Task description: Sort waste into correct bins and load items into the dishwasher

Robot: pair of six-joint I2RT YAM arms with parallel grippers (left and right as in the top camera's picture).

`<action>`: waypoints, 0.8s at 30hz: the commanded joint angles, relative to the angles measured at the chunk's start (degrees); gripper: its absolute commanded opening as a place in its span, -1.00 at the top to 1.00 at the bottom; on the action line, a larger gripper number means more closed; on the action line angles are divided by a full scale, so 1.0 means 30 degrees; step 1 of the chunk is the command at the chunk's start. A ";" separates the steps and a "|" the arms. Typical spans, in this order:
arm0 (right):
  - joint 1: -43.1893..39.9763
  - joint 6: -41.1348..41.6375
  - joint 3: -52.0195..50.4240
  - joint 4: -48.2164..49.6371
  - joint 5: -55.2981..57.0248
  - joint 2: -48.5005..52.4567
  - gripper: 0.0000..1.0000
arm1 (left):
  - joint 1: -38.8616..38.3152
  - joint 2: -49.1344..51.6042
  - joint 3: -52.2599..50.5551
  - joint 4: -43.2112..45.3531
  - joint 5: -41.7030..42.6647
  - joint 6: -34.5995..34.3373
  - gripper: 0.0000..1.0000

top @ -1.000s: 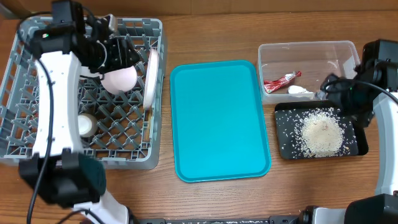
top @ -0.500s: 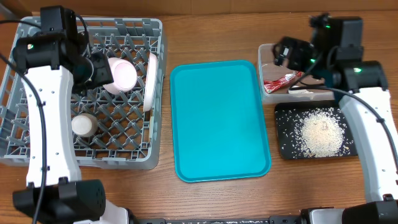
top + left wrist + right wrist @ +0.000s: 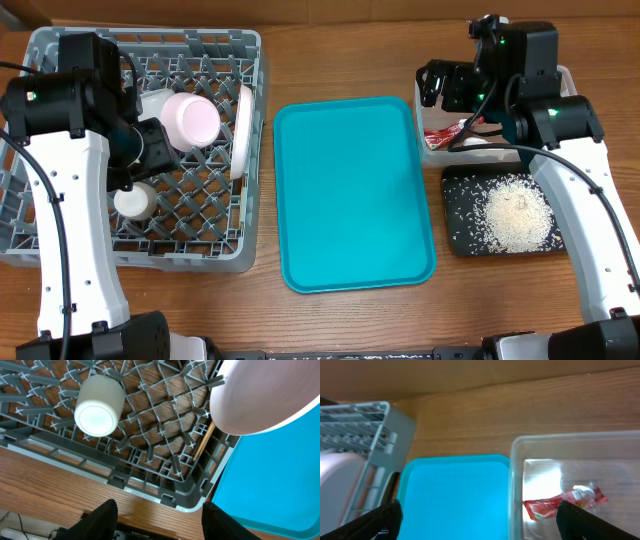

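The grey dish rack point(image 3: 60, 240) holds a white plate point(image 3: 241, 125) on edge, a small white bowl point(image 3: 192, 120) and a small white cup point(image 3: 131, 201). My left gripper point(image 3: 152, 150) is open and empty over the rack, between bowl and cup. In the left wrist view point(image 3: 162, 527) I see the cup point(image 3: 99, 406), the plate and thin wooden chopsticks point(image 3: 202, 447) by the rack wall. My right gripper point(image 3: 440, 85) is open and empty above the left rim of the clear tub point(image 3: 545, 80), which holds the red-and-white wrapper point(image 3: 450, 133) point(image 3: 565, 502) and white scrap point(image 3: 482, 146). Rice point(image 3: 515, 218) lies in the black tray point(image 3: 455, 235).
A large flat teal tray point(image 3: 350, 190) lies between the rack and the bins. It also shows in the right wrist view point(image 3: 455, 495), with the tub rim point(image 3: 516, 485) and the rack corner point(image 3: 370, 425). The table's front edge runs below the rack point(image 3: 60, 485).
My left gripper drew back to the left. My right arm swung from the black tray up to the clear tub's left side.
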 commanded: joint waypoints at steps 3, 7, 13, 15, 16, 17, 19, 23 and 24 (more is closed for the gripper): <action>-0.0022 -0.0488 0.0255 -0.1632 0.1064 -0.0073 -1.00 | 0.0066 -0.2565 -0.1989 -0.0102 0.0146 -0.0313 -0.13; -0.0022 -0.0444 0.0248 -0.4131 0.1078 -0.1071 -1.00 | 0.0066 -0.5304 -0.4065 0.0189 -0.0197 -0.0029 -0.15; -0.0022 -0.0444 -0.0466 -0.4830 0.1239 -0.3286 -1.00 | 0.0066 -0.9777 -0.7264 0.3796 -0.0204 0.1071 -0.26; -0.0015 -0.0452 -0.0925 -0.4714 0.1632 -0.4262 -1.00 | 0.0066 -1.1358 -0.8597 0.5289 -0.0211 0.1450 -0.50; -0.0015 -0.0452 -0.1290 -0.4568 0.1880 -0.4896 -1.00 | 0.0066 -1.2167 -0.9326 0.6040 -0.0204 0.1545 -0.71; -0.0022 -0.0452 -0.1596 -0.4473 0.2040 -0.5399 -1.00 | 0.0066 -1.2837 -0.9945 0.6630 -0.0189 0.1545 -0.84; -0.0022 -0.0459 -0.2280 -0.4335 0.2331 -0.6506 -1.00 | 0.0066 -1.4127 -1.1256 0.7730 -0.0197 0.1545 -1.00; -0.0022 -0.0532 -0.3898 -0.4189 0.2448 -0.9173 -1.00 | 0.0066 -1.6218 -1.3806 0.9347 -0.0204 0.1537 -1.00; -0.0015 -0.0532 -0.4269 -0.4175 0.2543 -0.9821 -1.00 | 0.0066 -1.6517 -1.4251 0.9500 -0.0197 0.1537 -1.00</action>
